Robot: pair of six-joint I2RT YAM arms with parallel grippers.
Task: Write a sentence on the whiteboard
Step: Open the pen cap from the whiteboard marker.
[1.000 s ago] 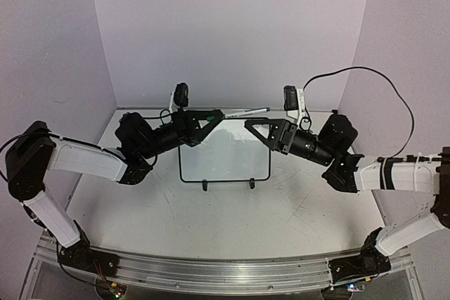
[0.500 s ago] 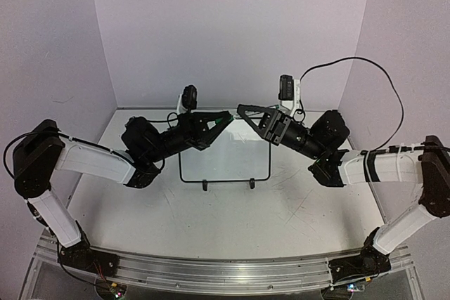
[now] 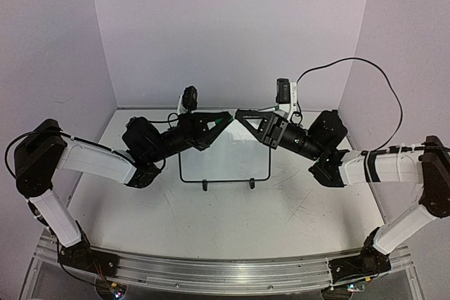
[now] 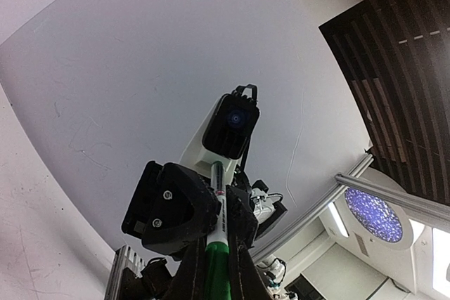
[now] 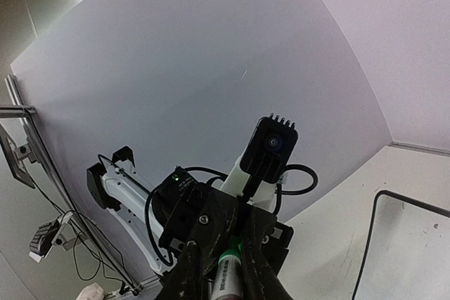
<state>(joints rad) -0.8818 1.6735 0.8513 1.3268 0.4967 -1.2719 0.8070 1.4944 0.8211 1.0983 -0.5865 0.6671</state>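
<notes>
Top external: left hand (image 3: pixel 225 117) and right hand (image 3: pixel 240 114) grip one marker (image 4: pixel 216 258).

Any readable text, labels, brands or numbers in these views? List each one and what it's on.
On the marker: small dark print and a red mark along the white barrel, too small and blurred to read.
On the whiteboard: no writing can be made out in the top view.
Nothing else in the three views carries legible text, numbers or signs.
</notes>
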